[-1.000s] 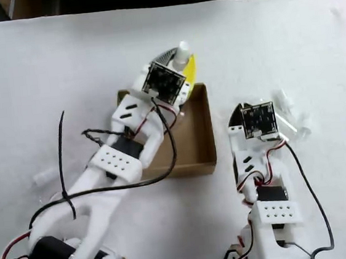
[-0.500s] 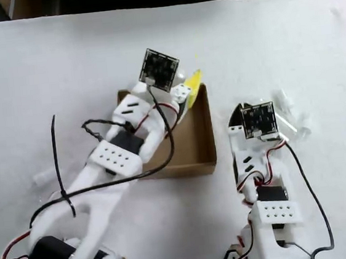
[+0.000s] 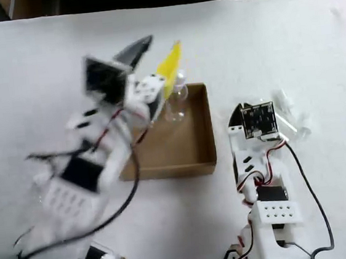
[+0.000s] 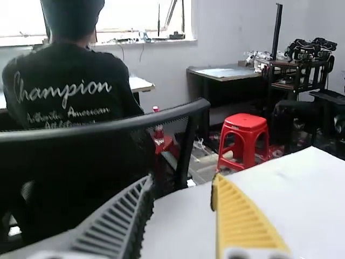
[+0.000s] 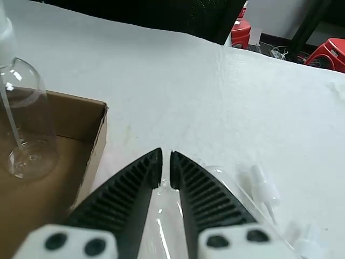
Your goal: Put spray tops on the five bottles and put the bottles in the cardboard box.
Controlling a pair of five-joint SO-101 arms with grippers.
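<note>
- Clear round plastic bottle (image 5: 29, 118): stands upright in the far corner of the brown cardboard box (image 3: 193, 146). Long axis vertical, neck up, thin tube inside.
- Left gripper (image 4: 182, 184), one grey and one yellow finger: spread wide, empty, high over the box's far edge.
- Right gripper (image 5: 164, 156), black fingers: nearly closed, nothing between them. It is low over a second clear bottle (image 5: 164, 216) lying flat on the white table (image 3: 262, 39), beside the box.

txt: "Champion" on the seated person's shirt | labels: none | nos: none | signs: none
</note>
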